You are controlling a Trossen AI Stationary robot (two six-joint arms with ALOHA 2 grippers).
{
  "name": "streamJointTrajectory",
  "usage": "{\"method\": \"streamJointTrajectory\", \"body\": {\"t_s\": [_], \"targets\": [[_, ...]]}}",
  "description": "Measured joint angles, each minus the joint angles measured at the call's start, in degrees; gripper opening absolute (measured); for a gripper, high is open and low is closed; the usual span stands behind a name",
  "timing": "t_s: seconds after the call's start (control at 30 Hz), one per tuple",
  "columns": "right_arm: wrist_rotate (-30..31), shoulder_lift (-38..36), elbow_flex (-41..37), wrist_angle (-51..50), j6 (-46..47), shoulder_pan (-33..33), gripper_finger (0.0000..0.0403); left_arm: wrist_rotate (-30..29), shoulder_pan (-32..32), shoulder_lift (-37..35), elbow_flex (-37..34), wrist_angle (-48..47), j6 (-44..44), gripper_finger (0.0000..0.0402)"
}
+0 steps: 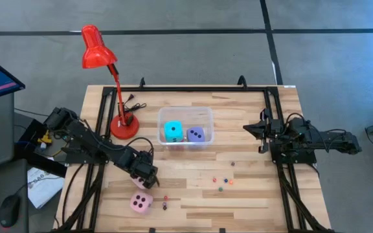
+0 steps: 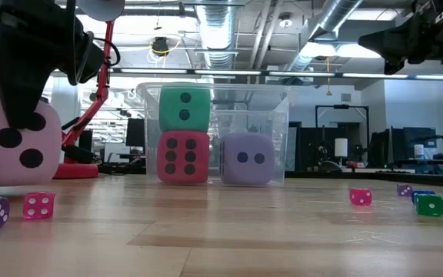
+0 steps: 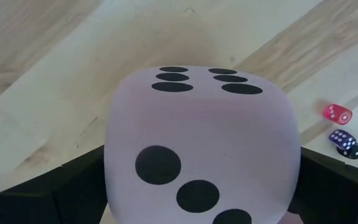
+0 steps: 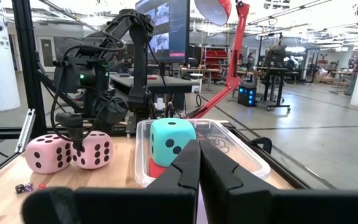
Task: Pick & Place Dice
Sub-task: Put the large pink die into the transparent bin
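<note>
- The left gripper (image 1: 142,188) hangs over the near-left part of the wooden table (image 1: 251,200), its fingers (image 3: 48,193) spread wide on either side of a pink die (image 3: 201,146), holding it.
- That pink die (image 1: 141,202) is held slightly above the tabletop; the right wrist view shows a second pink die (image 4: 94,151) touching it, under the left arm.
- Small coloured dice (image 1: 224,183) are scattered over the wood, some just beside the pink die.
- A clear plastic bin (image 1: 206,123) stands mid-table holding the cyan die (image 1: 172,131) stacked on the red die (image 2: 182,157), with the lavender die (image 1: 196,134) beside them.
- A red desk lamp (image 1: 99,48) stands just left of the bin.
- The right gripper (image 1: 250,129) waits at the table's right side, fingers pressed together and holding nothing.
</note>
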Motion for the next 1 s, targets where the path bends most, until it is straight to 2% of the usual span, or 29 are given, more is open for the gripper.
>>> {"method": "streamJointTrajectory", "body": {"t_s": [0.27, 0.37, 0.63, 0.8, 1.0], "targets": [[0.0, 0.0, 0.0, 0.0, 0.0, 0.0, 0.0000, -0.3, 0.0, -0.4, 0.0, 0.0, 0.2, 0.0385], [0.0, 0.0, 0.0, 0.0, 0.0, 0.0, 0.0000, -2.4, 0.2, -1.8, 0.0, 1.0, 1.5, 0.0383], [0.0, 0.0, 0.0, 0.0, 0.0, 0.0, 0.0000, -12.0, 1.5, -10.6, 0.0, 2.5, 3.6, 0.0383], [0.0, 0.0, 0.0, 0.0, 0.0, 0.0, 0.0000, -20.5, 1.5, -16.1, 0.0, 5.4, 4.4, 0.0385], [0.0, 0.0, 0.0, 0.0, 0.0, 0.0, 0.0000, -28.0, 2.2, -19.6, 0.0, 17.4, 16.7, 0.0384]]}}
